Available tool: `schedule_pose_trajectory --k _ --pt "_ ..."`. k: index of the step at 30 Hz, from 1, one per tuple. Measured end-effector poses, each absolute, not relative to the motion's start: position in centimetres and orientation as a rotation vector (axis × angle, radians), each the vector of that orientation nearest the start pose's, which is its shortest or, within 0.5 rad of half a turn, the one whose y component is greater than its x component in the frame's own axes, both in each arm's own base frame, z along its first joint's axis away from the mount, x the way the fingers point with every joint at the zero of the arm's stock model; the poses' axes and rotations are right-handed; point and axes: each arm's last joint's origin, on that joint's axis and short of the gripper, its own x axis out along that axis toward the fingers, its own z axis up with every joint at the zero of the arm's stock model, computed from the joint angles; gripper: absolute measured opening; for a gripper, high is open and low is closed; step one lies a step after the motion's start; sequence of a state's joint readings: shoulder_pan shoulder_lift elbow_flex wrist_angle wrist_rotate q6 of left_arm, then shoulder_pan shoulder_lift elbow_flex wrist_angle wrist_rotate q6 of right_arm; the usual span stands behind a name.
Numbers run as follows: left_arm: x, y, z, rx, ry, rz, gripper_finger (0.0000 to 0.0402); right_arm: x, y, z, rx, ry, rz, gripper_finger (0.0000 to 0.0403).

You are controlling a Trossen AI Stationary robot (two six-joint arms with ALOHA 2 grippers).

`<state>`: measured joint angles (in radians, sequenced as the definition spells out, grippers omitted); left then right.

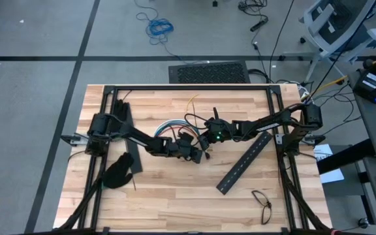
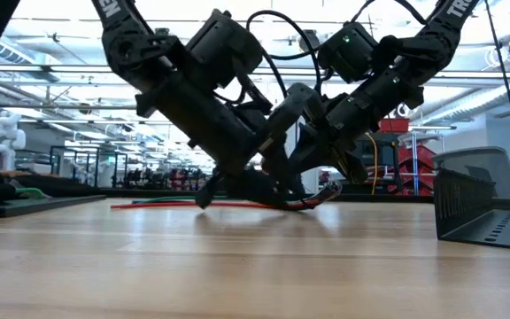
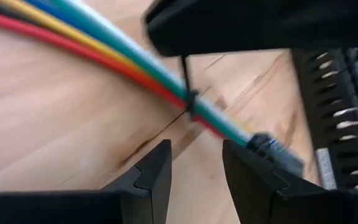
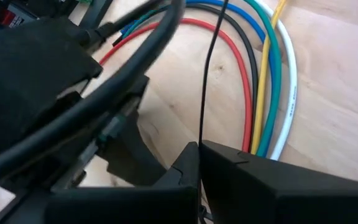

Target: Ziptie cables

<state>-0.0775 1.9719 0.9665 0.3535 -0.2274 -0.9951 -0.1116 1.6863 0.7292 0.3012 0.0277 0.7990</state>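
The cables point(image 3: 104, 46), a bundle of red, yellow, blue, green and white wires, lie on the wooden table point(image 1: 175, 196) at mid-table point(image 1: 168, 127). A thin dark ziptie point(image 3: 191, 107) is looped around them. Its tail point(image 3: 183, 74) rises to my right gripper point(image 4: 199, 155), which is shut on it and reaches in from the right point(image 1: 206, 138). My left gripper point(image 3: 194, 171) stands open just short of the loop, with nothing between its fingers; it comes from the left point(image 1: 191, 149). My right gripper pinches the ziptie's thin tail point(image 4: 201, 134) between its two shut fingers. It comes slanting down from the table's right side. The strip runs straight on past the fingertips, over the cable loops. The ziptie's looped end stays around the bundle on the table.
A long black slotted bar point(image 1: 243, 163) lies slanted at the right of the table, and it also shows in the left wrist view point(image 3: 340, 112). Black gloves point(image 1: 119, 173) lie at the near left. A pair of dark eyeglasses lies near the front right corner.
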Motion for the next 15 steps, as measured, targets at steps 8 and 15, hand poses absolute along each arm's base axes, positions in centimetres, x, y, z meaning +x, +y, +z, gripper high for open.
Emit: schedule_pose_trajectory --k 8,15 --pt "36.8 -3.9 11.0 -0.955 0.418 0.736 0.014 31.5 -3.6 14.1 0.788 0.569 -0.388 0.0" --pt "36.4 -5.8 10.5 -1.022 0.299 0.809 0.014 31.5 -3.6 14.1 0.771 0.572 -0.382 0.0"
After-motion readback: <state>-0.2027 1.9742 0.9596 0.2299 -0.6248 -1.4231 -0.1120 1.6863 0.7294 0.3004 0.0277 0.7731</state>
